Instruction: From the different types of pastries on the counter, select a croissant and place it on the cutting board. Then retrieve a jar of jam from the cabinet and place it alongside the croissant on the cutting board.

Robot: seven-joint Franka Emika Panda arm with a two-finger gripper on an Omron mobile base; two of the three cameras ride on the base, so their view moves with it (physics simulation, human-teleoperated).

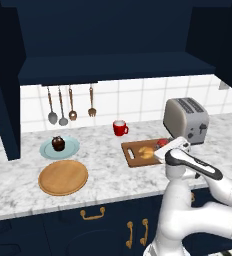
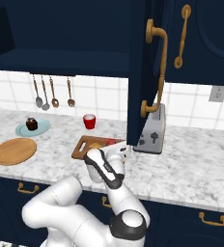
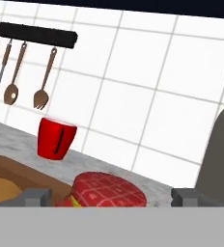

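Seen from the left base: croissant (image 1: 146,152) lying on the board (image 1: 133,150), a sliver of red jar (image 1: 161,143) just beside it, half hidden by the gripper (image 1: 169,148). From the right base: open cabinet (image 2: 138,72) door blocking the toaster (image 2: 151,130), board on the worktop (image 2: 191,164). From the hand: patterned jar lid (image 3: 108,189) between the fingertips (image 3: 35,196), jaws apart, contact impossible to tell; mug (image 3: 56,138) behind, spoons (image 3: 13,87) hanging on tiles.

Showing glossy white rounded arm (image 2: 61,207) segments, wearing dark grey joint bands and a black strip; ending in small dark grey fingertips (image 3: 35,195).
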